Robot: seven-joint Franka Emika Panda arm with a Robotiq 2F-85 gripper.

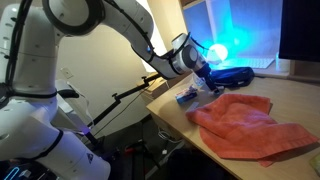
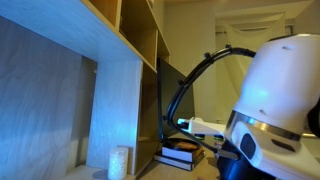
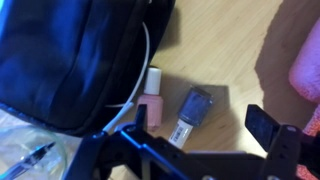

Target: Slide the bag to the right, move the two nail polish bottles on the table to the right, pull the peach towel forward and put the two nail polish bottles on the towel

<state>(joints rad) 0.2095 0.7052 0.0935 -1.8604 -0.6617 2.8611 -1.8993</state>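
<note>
In the wrist view a pink nail polish bottle point(image 3: 152, 98) with a white cap and a dark blue nail polish bottle point(image 3: 194, 105) with a white cap lie side by side on the wooden table point(image 3: 225, 45). They lie just below the black bag point(image 3: 70, 55). My gripper point(image 3: 200, 121) is open and empty, its fingers hanging over and either side of the blue bottle. The peach towel point(image 3: 306, 70) shows at the right edge. In an exterior view the gripper point(image 1: 200, 75) hovers beside the bag point(image 1: 230, 75), with the towel point(image 1: 245, 122) crumpled in front.
A clear plastic packet with a pen point(image 3: 30, 152) lies beside the bag near the table's edge point(image 1: 175, 112). A bright blue light point(image 1: 217, 48) glows behind the bag. A wooden shelf unit point(image 2: 125, 60) and a dark monitor point(image 2: 172, 100) stand in an exterior view.
</note>
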